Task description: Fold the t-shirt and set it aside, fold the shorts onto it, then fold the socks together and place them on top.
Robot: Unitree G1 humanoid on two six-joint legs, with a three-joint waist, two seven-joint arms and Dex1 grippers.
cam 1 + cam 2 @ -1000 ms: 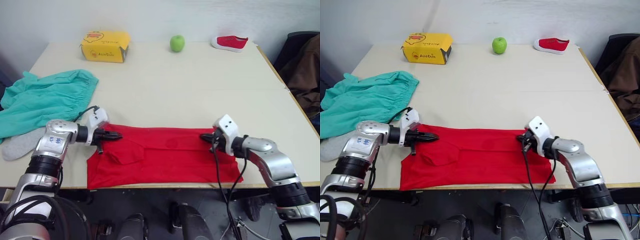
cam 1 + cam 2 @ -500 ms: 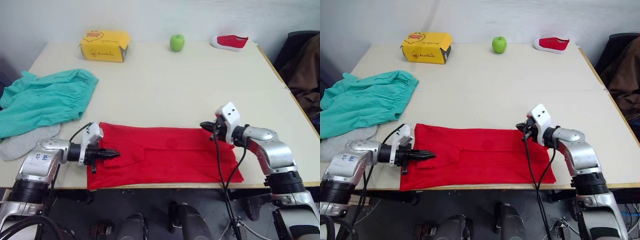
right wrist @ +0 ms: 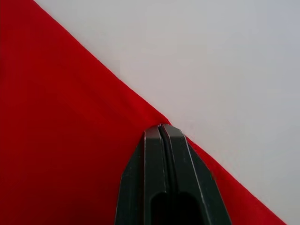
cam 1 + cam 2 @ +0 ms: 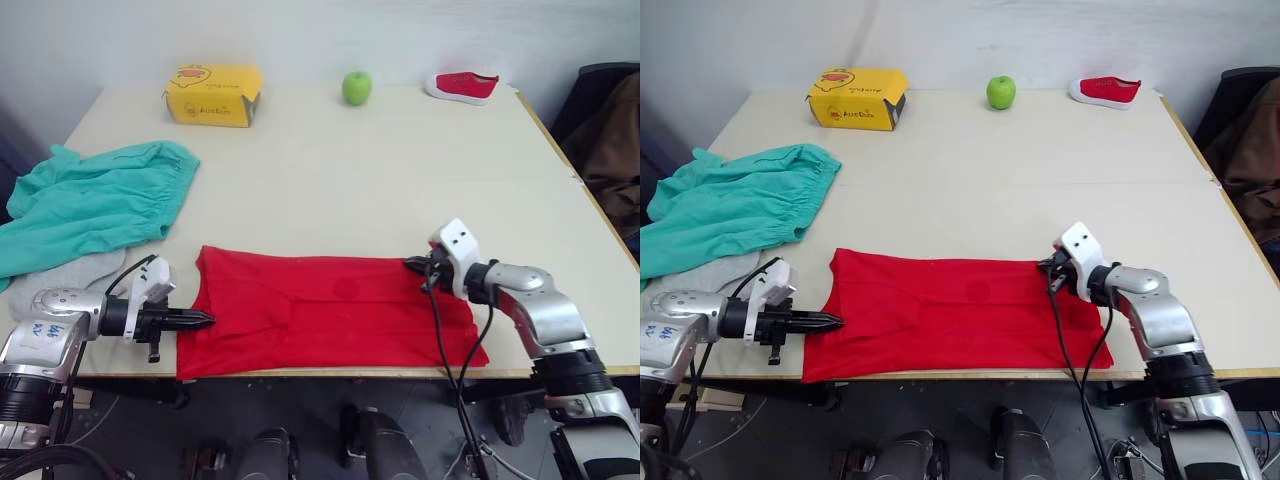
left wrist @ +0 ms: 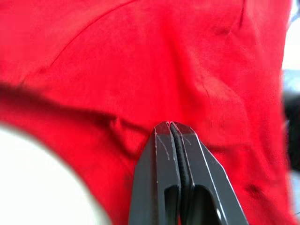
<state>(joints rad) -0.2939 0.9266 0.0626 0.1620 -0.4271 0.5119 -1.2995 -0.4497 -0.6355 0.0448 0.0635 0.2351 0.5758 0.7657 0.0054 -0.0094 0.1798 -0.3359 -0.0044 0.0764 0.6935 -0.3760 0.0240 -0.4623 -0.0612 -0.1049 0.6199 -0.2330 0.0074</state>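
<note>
The red t-shirt lies flat as a long folded strip along the table's near edge. My left gripper is shut, and its tips rest on the strip's left end. My right gripper is shut at the strip's far right corner, where the hem puckers up into its tips. The teal shorts lie crumpled at the table's left side. The grey socks poke out from under the near edge of the shorts, just beyond my left arm.
Along the table's far edge stand a yellow box, a green apple and a small red shoe. A dark jacket hangs off the table's right side. The t-shirt reaches the table's front edge.
My left gripper has drawn back left to the t-shirt's left end, and the folded-in sleeve there now lies flat. My right gripper has stayed at the far right corner.
</note>
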